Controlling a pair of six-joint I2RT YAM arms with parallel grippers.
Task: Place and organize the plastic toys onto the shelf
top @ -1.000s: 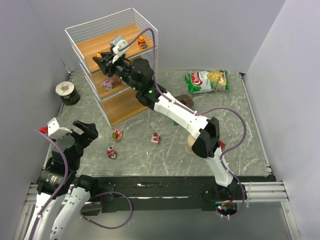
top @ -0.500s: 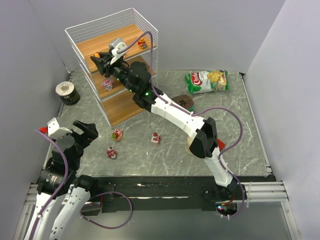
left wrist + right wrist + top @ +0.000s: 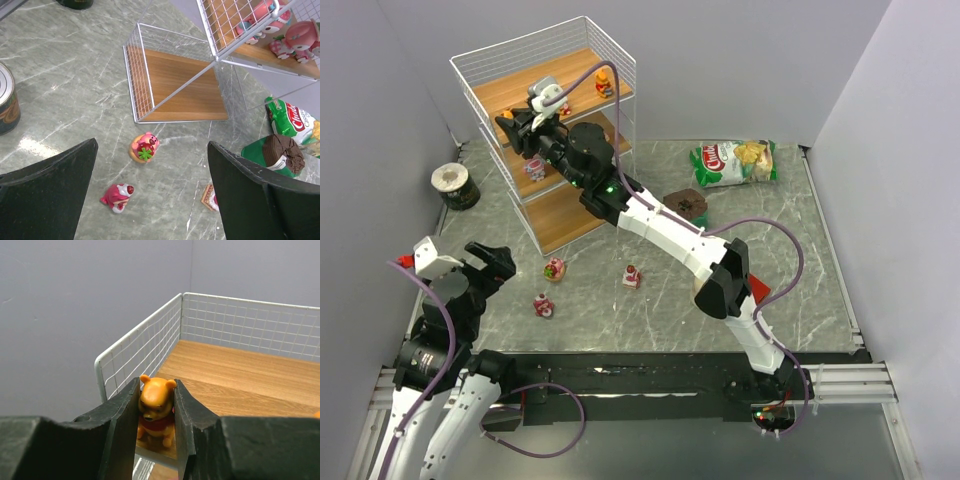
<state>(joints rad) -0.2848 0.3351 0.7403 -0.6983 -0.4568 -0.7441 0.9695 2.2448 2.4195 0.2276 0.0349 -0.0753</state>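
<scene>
Moved left since the earlier frame: right gripper (image 3: 156, 385), now deeper over the shelf (image 3: 570, 215) top tier. One orange bear (image 3: 156, 407) is clamped between its fingers. Left gripper (image 3: 465, 258) is unchanged, fingers spread wide. Three toys (image 3: 555, 268) (image 3: 543, 306) (image 3: 632, 276) lie on the table (image 3: 770, 270) ahead of those fingers. Four more stand on the shelf tiers.
</scene>
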